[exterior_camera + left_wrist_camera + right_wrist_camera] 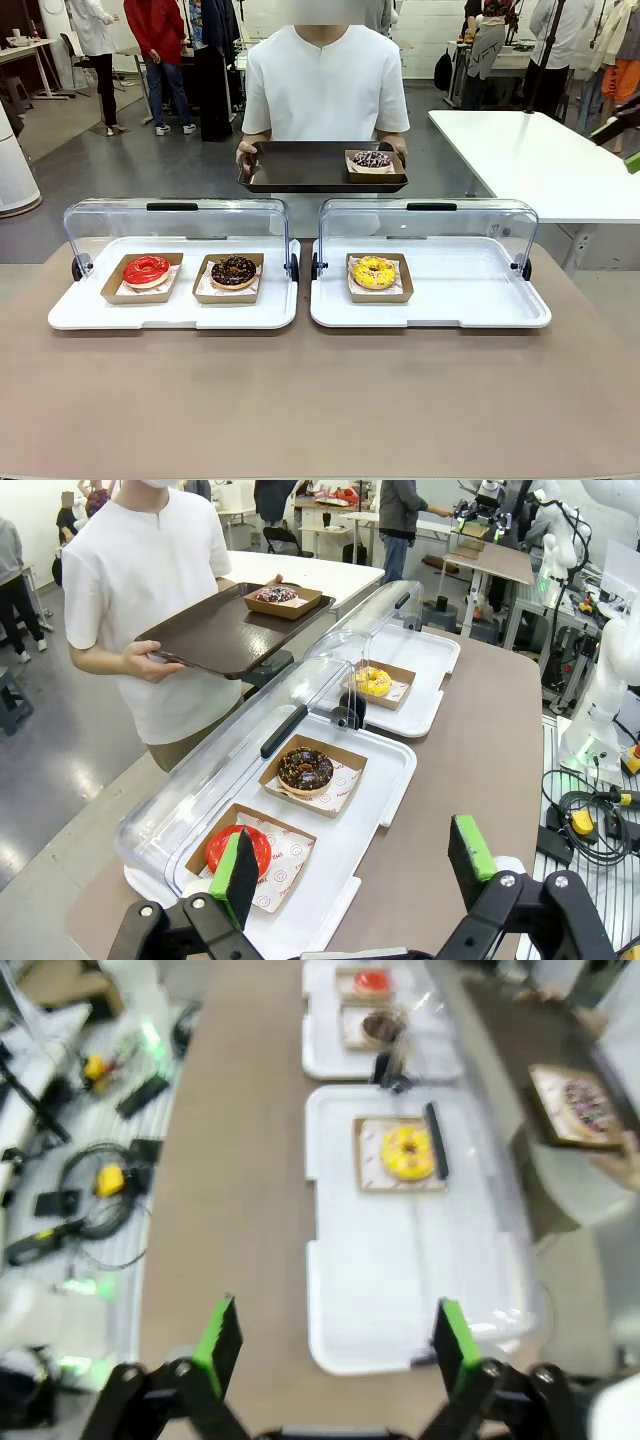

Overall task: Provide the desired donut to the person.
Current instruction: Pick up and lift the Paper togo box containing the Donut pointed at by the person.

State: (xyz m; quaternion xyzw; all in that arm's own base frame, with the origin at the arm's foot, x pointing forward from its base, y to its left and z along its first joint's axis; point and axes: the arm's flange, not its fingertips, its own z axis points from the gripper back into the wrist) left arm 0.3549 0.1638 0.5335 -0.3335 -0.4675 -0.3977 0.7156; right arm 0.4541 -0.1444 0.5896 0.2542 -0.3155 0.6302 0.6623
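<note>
Hovering over the desk [320, 400] with left tool [355, 855] and right tool [336, 1328] both wide open and empty, facing the red donut [147, 269] and chocolate donut [234, 271] ahead of the left, the yellow donut [374, 271] ahead of the right, and the person [325, 85] beyond holding a tray [290, 165].

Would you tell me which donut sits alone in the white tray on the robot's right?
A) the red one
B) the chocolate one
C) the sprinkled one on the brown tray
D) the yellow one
D: the yellow donut is the only one in the right tray, while the red donut and the chocolate donut share the left tray.
</note>
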